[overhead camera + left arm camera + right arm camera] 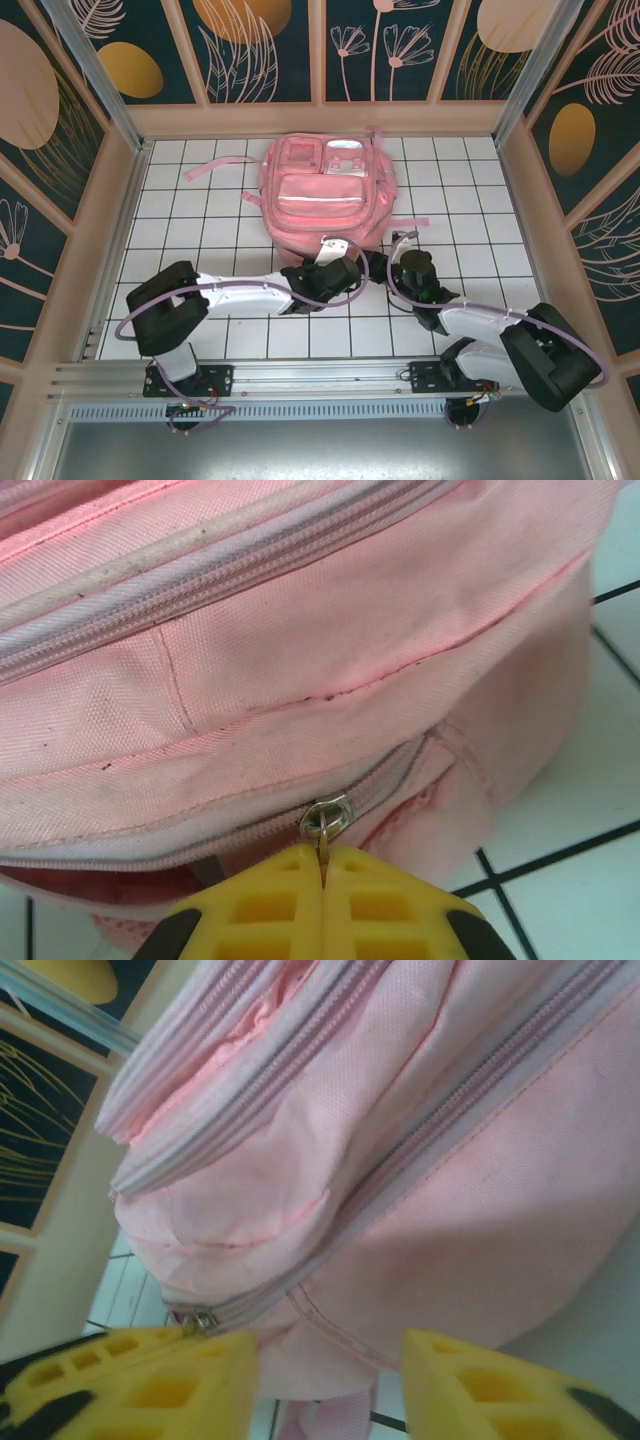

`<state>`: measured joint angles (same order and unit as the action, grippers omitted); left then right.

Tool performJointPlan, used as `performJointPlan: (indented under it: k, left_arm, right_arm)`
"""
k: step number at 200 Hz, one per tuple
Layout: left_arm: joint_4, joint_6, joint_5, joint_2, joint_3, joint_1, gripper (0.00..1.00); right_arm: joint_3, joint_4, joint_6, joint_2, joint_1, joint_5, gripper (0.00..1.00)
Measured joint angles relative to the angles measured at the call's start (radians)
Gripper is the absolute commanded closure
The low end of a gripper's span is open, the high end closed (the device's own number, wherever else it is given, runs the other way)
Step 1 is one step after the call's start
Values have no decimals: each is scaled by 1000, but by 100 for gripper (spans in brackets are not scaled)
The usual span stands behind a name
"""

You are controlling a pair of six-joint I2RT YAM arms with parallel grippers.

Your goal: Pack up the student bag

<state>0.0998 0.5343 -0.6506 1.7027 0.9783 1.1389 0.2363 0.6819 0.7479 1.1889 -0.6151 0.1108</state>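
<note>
White-tiled tabletop [200, 215], boxed in by dark floral wall panels [260, 50], is carrying the student bag [325, 195], which is lying at the far middle with its front pockets facing up. Both arms are reaching to the bag's near edge. The left gripper [335, 255] is pinching the metal zipper pull [326, 818], its yellow fingers [270, 900] pressing together on the tab. The right gripper [403, 250] is hanging about half open just beside the bag's near right corner, gripping nothing.

Judging from this, the opening of a zipped compartment is underway, so nothing is going inside yet. The next move is likely calling for a steady draw along the zip track, with the right gripper bracing the fabric so the bag is not dragging.

The left wrist view is giving the pinch itself; the overhead is hiding it under the wrist. The right wrist view is showing a zip slider [203, 1318] close to one finger [150, 1385]; whether it is the same one, I cannot tell.
</note>
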Motion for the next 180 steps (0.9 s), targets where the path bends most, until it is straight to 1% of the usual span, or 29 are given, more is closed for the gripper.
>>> performJointPlan:
  k: [14,39,69,95,102,117,124,129,180]
  left_arm:
    - [-31,-3,36,-32,-38,-2,100]
    - [-67,-10,76,-57,-73,-7,100]
    - [-75,-11,93,-60,-77,-11,100]
    - [-76,-14,97,-60,-77,-11,100]
    - [-77,-15,97,-60,-77,-11,100]
    - [-78,-18,101,-60,-77,-11,100]
    - [-78,-18,101,-60,-77,-11,100]
    - [-78,-18,101,-60,-77,-11,100]
    - [-64,-3,90,-62,-78,-32,100]
  right_arm:
    - [32,0,2,20,-2,10,47]
    - [107,-3,18,81,-6,22,45]
    - [207,-37,60,199,-6,22,46]
    - [226,-51,101,261,-6,22,46]
    - [226,-58,109,268,-6,21,51]
    - [226,-61,133,274,-6,20,70]
    - [226,-62,137,275,-6,20,90]
    - [227,-62,134,275,-6,21,100]
    - [240,-121,111,245,23,29,100]
